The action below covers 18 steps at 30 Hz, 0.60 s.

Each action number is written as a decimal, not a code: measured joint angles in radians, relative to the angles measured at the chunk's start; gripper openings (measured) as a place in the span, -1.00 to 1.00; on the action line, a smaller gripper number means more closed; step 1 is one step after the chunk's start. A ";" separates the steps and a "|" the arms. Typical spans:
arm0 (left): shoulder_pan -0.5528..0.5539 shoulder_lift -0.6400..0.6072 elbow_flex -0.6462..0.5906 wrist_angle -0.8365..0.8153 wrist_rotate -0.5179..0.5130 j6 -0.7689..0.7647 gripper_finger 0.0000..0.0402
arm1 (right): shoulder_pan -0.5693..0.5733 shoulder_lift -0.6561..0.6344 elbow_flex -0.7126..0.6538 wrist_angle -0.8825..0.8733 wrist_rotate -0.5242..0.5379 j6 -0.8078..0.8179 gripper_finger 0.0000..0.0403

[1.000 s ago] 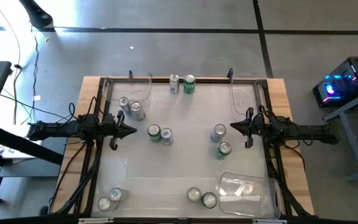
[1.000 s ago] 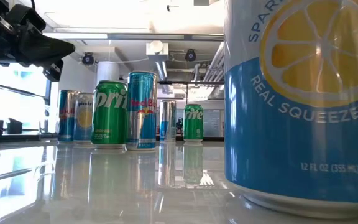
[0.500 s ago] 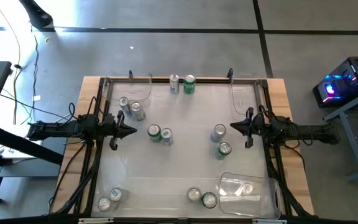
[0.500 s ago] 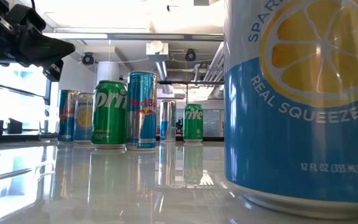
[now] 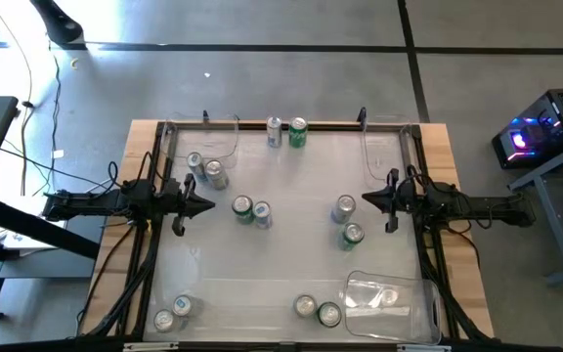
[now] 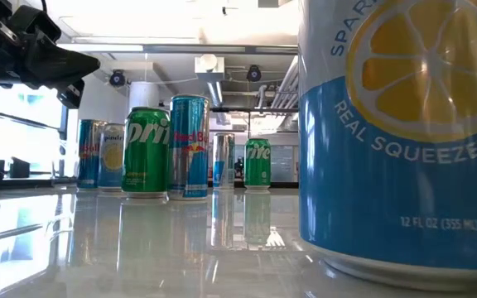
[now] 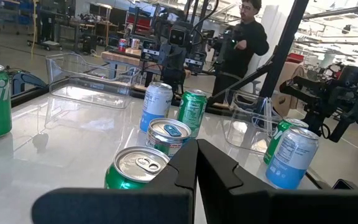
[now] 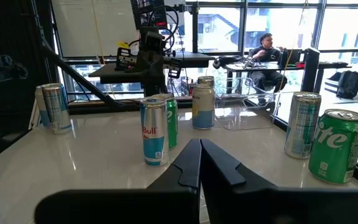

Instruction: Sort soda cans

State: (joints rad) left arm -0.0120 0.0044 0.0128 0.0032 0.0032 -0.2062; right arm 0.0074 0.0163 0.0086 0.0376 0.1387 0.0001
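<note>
1. Fingers of the left gripper [image 5: 206,205] and right gripper [image 5: 368,199] are pressing fully together, gripping nothing.
2. Soda cans [image 5: 252,210] are standing in pairs across the table [image 5: 291,264].
3. Spreading fingers before descending is advisable.

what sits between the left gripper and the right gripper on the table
In the high view, two pairs of soda cans stand between the shut left gripper and the shut right gripper: a green-and-silver pair and a silver-and-green pair.
</note>
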 joint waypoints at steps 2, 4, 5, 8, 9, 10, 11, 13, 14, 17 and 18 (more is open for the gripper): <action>0.000 0.000 0.000 0.000 0.000 0.000 -1.00 | 0.000 0.000 0.000 0.000 0.000 0.000 -1.00; 0.000 0.000 0.000 0.000 0.000 0.000 -1.00 | 0.000 0.000 0.000 0.000 0.000 0.000 -1.00; 0.000 0.000 0.000 0.000 0.000 0.000 -1.00 | 0.000 0.000 0.000 0.000 0.000 0.000 -1.00; 0.000 0.000 0.000 0.000 0.000 0.000 -1.00 | 0.000 0.000 0.000 0.000 0.000 -0.004 -1.00; 0.000 0.000 0.000 0.001 0.000 0.000 -1.00 | 0.000 0.000 0.000 0.000 0.003 -0.034 -1.00; 0.000 0.000 0.000 0.002 0.000 0.000 -1.00 | 0.000 0.000 0.000 0.002 0.010 -0.083 -1.00; 0.000 0.000 0.000 0.002 0.000 0.000 -1.00 | -0.001 0.000 0.000 0.004 0.016 -0.134 -1.00; 0.000 0.000 0.000 0.002 0.000 0.000 -1.00 | -0.001 0.000 0.000 0.007 0.016 -0.212 -1.00; 0.000 0.000 0.000 0.002 0.000 0.000 -1.00 | -0.001 0.000 0.000 0.007 0.014 -0.238 -1.00; 0.000 0.000 0.000 0.002 0.000 0.000 -1.00 | -0.001 0.000 0.000 0.034 0.011 -0.271 -1.00; 0.000 0.000 0.000 0.002 0.000 0.000 -1.00 | -0.001 0.000 0.000 0.055 0.010 -0.269 -1.00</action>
State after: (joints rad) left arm -0.0118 0.0044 0.0128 0.0051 0.0032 -0.2064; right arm 0.0063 0.0166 0.0086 0.0929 0.1486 -0.2690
